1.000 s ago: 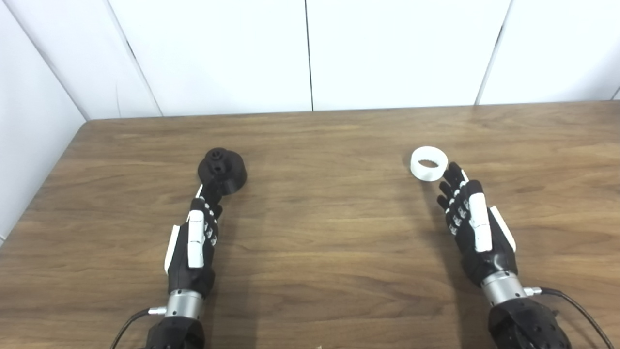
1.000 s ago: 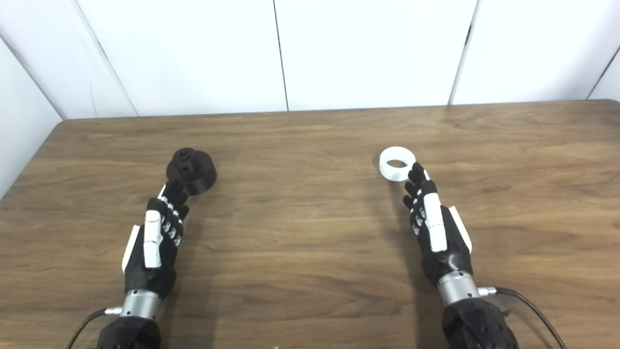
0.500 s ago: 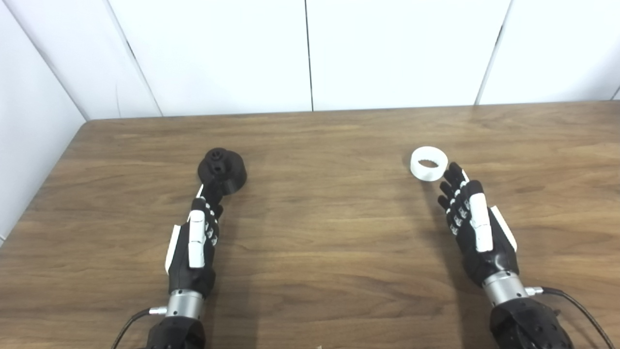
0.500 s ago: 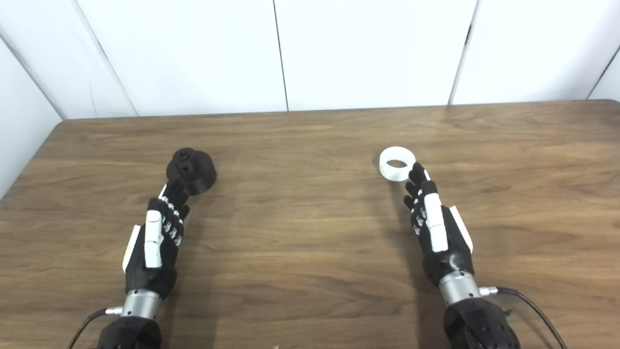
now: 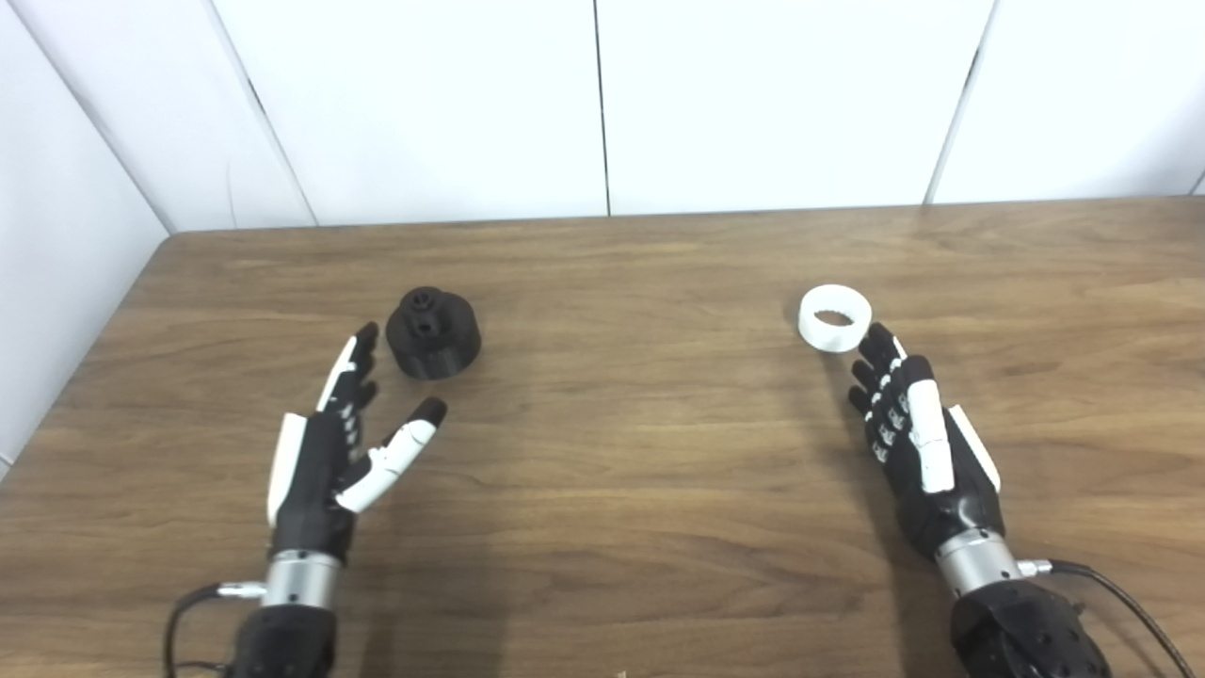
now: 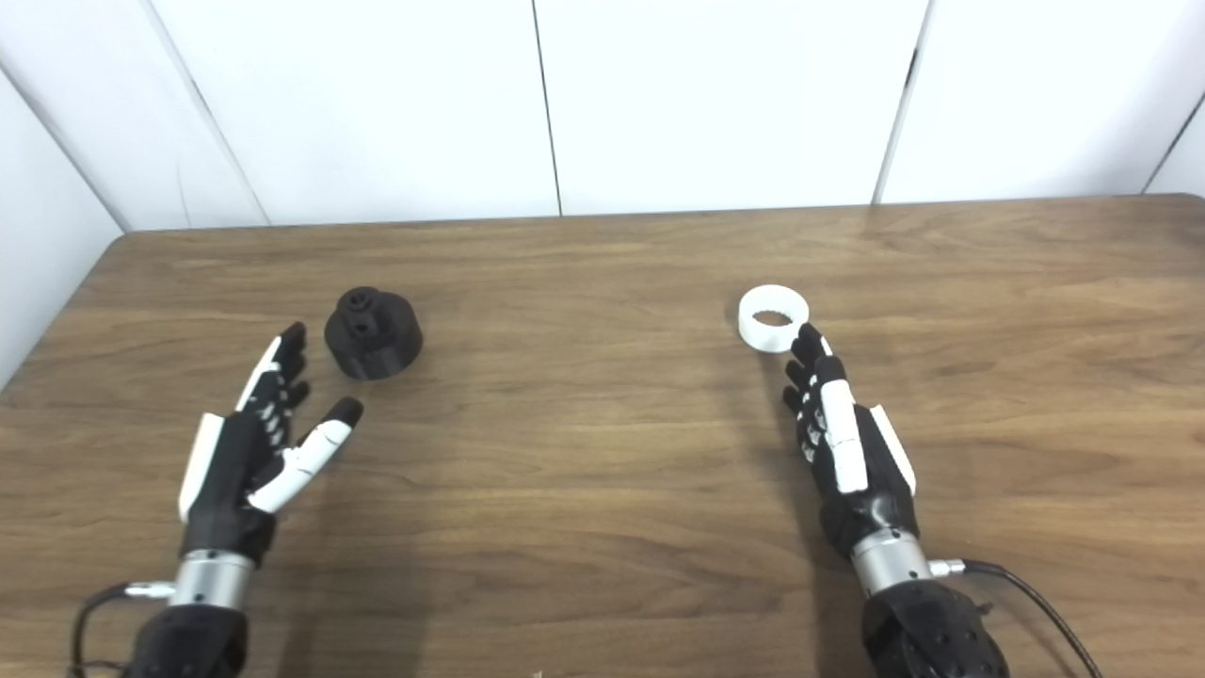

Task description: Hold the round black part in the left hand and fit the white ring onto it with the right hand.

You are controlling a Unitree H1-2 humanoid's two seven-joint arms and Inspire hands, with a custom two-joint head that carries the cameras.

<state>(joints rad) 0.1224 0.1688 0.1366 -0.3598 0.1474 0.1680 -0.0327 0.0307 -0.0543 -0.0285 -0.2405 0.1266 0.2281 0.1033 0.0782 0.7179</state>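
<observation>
The round black part point(image 5: 433, 333) stands on the wooden table point(image 5: 640, 452), left of centre, with small holes in its top. My left hand point(image 5: 329, 452) is open just short of it and to its left, thumb spread toward the part, touching nothing. The white ring point(image 5: 833, 318) lies flat on the right side of the table. My right hand point(image 5: 918, 443) lies in front of the ring with straight fingers held together, fingertips point(image 6: 808, 337) right at the ring's near edge, holding nothing.
White wall panels point(image 5: 602, 104) rise behind the table's far edge. The table's left edge point(image 5: 85, 358) runs well away from the left arm. A black cable point(image 5: 1120, 593) trails from the right wrist.
My left hand has moved leftward from the black part and its thumb has spread out. The right hand and the ring have barely moved.
</observation>
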